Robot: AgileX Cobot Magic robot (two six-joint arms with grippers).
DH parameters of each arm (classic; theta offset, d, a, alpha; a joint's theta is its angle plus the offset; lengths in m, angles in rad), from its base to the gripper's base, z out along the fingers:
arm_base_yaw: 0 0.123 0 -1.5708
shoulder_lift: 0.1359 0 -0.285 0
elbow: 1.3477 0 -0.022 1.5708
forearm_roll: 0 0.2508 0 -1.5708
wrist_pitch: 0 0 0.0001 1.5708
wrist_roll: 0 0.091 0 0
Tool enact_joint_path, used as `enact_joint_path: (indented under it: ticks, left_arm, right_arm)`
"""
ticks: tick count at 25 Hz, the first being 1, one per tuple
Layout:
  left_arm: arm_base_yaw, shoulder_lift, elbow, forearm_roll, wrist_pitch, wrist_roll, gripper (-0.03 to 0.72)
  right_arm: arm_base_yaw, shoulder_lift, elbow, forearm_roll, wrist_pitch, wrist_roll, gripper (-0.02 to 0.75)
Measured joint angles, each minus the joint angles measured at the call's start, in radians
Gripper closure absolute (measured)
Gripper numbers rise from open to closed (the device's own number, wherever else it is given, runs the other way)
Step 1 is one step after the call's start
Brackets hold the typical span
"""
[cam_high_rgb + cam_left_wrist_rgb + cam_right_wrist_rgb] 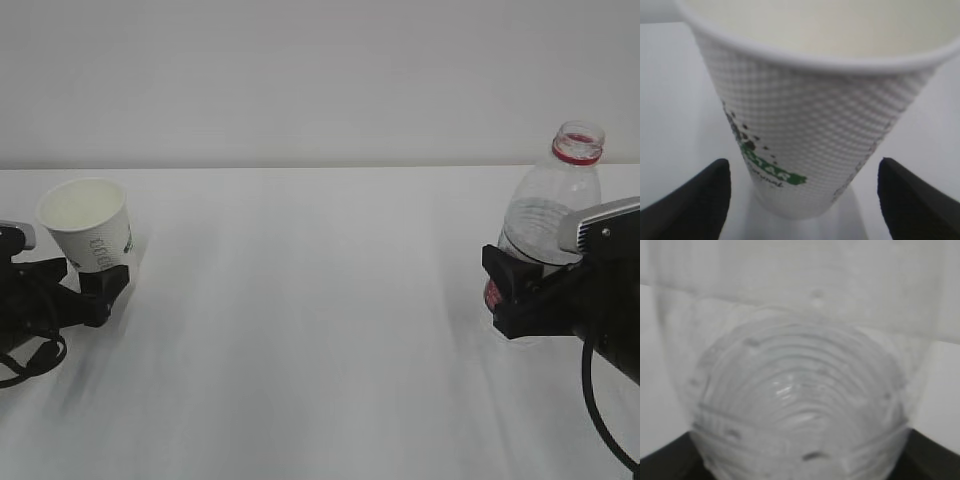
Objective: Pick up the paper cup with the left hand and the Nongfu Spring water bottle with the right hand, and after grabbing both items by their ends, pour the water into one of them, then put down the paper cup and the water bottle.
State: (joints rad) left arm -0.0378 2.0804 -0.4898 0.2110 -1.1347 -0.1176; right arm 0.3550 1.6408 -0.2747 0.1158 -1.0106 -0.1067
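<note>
Left hand (pixel 95 290): its black fingers (pixel 687 202) are flanking the lower end of the paper cup (pixel 90 228); in the left wrist view the fingers are standing apart from the cup wall on both sides, so the jaws are spread and not clamping.
Paper cup: it is upright, mouth up, its base at the left hand's fingertips; whether it is resting on the white table (pixel 320 330) or riding on the fingers cannot be told. Its inside is showing no water.
Right hand (pixel 515 295): its jaws are bracketing the lower body of the Nongfu Spring water bottle (pixel 545 215), black fingertips showing at both bottom corners of the right wrist view. The fingers are appearing to be closed on the bottle, though contact is too blurred to confirm outright.
Nongfu Spring water bottle: it is leaning slightly, cap off, red neck ring at top, well apart from the paper cup across the table.
Progress: both hands are positioned at the items' ends. By judgement, the left grasp is not yet made; lifting, pouring and setting down are all remaining.
</note>
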Motion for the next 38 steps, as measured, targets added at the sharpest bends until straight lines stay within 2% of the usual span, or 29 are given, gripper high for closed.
enact_joint_path:
  ticks: [25,33,38]
  left_arm:
    - [0.000,0.080,-0.239,-0.027,0.109,0.000,-0.001]
    - [0.000,0.080,-0.239,-0.027,0.105,0.000,0.097]
    - [0.000,0.080,-0.239,-0.011,0.091,0.000,0.112]
  right_arm:
    - [0.000,0.000,0.000,0.000,0.000,0.000,0.224]
    - [0.000,0.000,0.000,0.000,0.000,0.000,0.224]
    - [0.000,0.000,0.000,0.000,0.000,0.000,0.224]
